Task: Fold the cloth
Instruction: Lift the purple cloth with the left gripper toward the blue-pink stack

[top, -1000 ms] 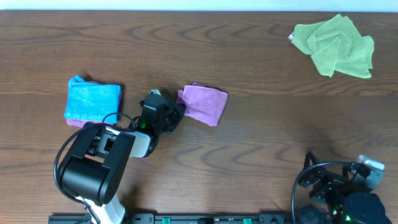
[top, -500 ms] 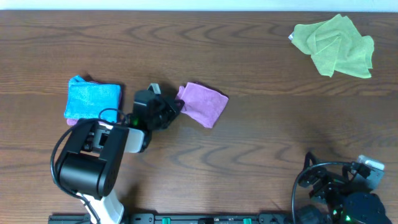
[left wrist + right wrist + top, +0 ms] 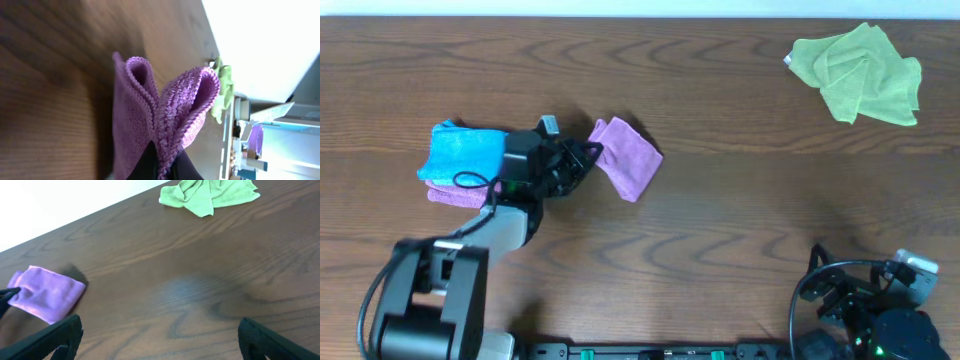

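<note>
Purple cloth [image 3: 625,158] lifted up and leftward (folded), pinched by left fingers [image 3: 589,155].

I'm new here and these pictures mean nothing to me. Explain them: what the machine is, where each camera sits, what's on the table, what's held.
These are two robot arms at a wooden table, each ending in a two-finger gripper. One picture looks straight down from above; the other two come from a camera on each wrist. The left gripper is pinched shut on the edge of a folded purple cloth; its wrist view shows those layers up close. To its left lies a blue cloth stacked on a second purple cloth. A crumpled green cloth sits in the far right corner. The right gripper is open at the near edge, holding nothing.
</note>
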